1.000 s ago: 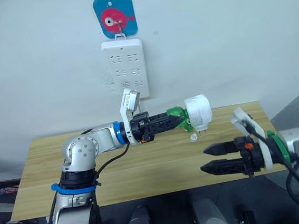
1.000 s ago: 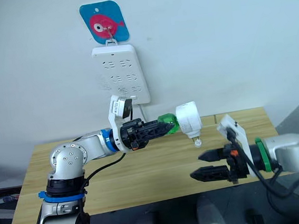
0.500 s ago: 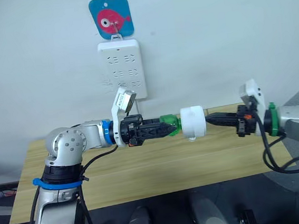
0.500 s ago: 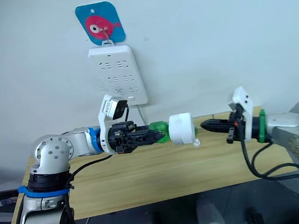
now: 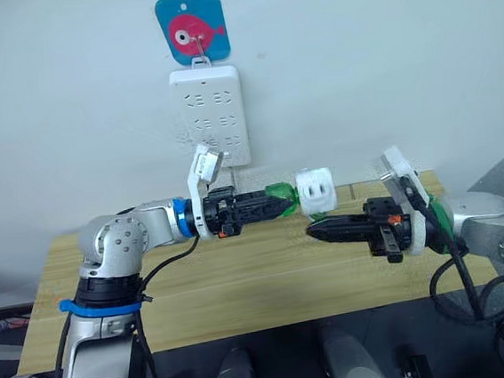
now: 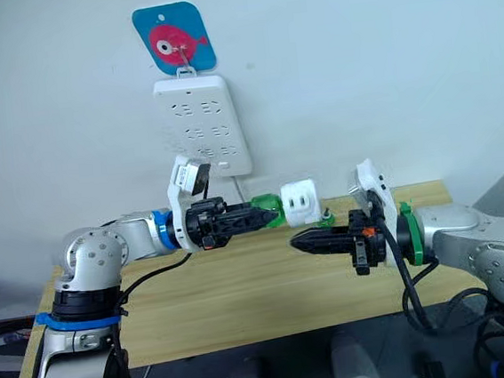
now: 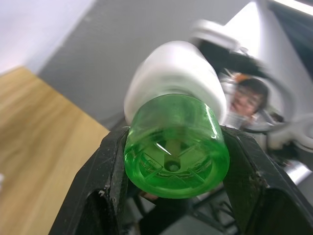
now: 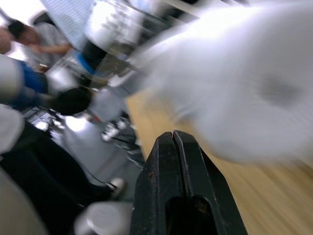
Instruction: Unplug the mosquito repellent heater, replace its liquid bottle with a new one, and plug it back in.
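The mosquito repellent heater (image 5: 317, 187) is a small white rounded unit held in the air over the table, with two dark marks on the side facing me. Its green liquid bottle (image 5: 281, 199) sticks out of it toward my left gripper (image 5: 282, 202), which is shut on the bottle. In the left wrist view the black fingers (image 7: 110, 169) clamp the bottle's green base (image 7: 175, 147), with the heater (image 7: 176, 73) beyond it. My right gripper (image 5: 313, 229) is shut and empty. Its tip points left, just below the heater and apart from it. The heater (image 8: 244, 88) shows blurred above the right fingers (image 8: 178, 147).
A large white power strip (image 5: 211, 117) hangs on the wall under a blue fish hook (image 5: 192, 27). The wooden table (image 5: 243, 279) lies under both arms. Something green (image 6: 326, 218) shows low behind the heater. A person (image 8: 29, 36) sits in the background.
My right gripper has shut and risen from the table's front right to just under the heater. The heater has turned on the bottle, which my left gripper still holds.
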Available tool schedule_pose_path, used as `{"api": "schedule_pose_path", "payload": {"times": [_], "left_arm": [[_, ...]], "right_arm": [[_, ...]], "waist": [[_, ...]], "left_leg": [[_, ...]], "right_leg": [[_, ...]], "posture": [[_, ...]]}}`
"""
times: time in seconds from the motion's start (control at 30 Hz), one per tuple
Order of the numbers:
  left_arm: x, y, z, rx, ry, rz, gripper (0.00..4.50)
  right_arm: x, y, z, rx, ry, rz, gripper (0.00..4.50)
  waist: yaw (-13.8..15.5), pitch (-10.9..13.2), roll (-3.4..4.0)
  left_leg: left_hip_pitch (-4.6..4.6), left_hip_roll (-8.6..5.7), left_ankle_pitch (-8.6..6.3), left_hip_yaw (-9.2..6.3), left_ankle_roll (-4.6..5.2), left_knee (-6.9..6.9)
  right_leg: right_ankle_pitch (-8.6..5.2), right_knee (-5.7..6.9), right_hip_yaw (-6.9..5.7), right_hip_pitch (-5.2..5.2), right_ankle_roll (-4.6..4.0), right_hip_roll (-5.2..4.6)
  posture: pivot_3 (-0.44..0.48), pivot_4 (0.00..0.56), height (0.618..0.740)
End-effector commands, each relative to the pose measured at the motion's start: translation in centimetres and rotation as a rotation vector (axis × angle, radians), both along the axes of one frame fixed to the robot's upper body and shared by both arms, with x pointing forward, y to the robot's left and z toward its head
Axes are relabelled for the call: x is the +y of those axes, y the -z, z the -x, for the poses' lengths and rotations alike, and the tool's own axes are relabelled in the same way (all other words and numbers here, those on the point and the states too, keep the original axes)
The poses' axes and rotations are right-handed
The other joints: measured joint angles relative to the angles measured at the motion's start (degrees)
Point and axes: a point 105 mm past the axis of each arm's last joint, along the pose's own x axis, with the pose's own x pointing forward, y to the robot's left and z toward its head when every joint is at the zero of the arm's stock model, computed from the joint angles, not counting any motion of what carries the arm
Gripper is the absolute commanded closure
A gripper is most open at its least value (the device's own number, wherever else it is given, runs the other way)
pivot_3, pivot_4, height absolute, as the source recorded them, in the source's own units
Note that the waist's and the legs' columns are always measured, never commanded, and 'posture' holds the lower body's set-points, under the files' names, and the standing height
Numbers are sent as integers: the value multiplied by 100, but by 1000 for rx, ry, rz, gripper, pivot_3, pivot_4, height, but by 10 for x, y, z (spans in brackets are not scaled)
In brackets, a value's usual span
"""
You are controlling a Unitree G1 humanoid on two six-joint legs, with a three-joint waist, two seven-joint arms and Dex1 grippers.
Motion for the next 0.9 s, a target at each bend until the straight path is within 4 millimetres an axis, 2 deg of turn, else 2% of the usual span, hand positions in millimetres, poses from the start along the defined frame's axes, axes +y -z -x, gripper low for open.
{"api": "schedule_pose_path", "payload": {"times": [0.03, 0.13, 0.27, 0.57, 0.9], "left_arm": [[-3, -5, -2, -69, -3, -9, 2175], [-5, -2, 2, -94, 25, -32, 2175], [-6, 3, 13, -135, 96, -77, 2175], [-6, -2, 29, -140, 193, -52, 2175], [-6, -18, 33, -91, 214, 34, 2175]], "right_arm": [[4, -20, 4, -26, 9, -72, 4500], [3, -33, -8, -34, 64, -120, 4500], [0, -41, -21, -40, 108, -123, 4500], [-5, -37, -37, -36, 94, -31, 4500], [-8, -15, -39, 27, 39, 41, 4500]], "waist": [[-1, 0, 0], [-10, 0, 0], [-14, 0, 0], [-17, 0, 1], [-11, 0, 0]], "left_leg": [[0, 0, 0, 1, 0, 0], [1, 1, 0, 2, 0, 0], [1, 0, 0, 1, 0, -3], [-1, 1, -1, 3, 2, -3], [-2, 1, -1, 3, 3, -2]], "right_leg": [[0, 0, 0, 0, 0, 0], [0, 2, 1, 0, 0, 1], [0, 2, 0, -2, 0, 2], [0, 3, 1, -5, 0, 3], [0, 2, 1, -5, 0, 3]], "posture": [[-225, 205, 734], [-230, 205, 734], [-226, 204, 734], [-215, 201, 734], [-208, 203, 734]]}}
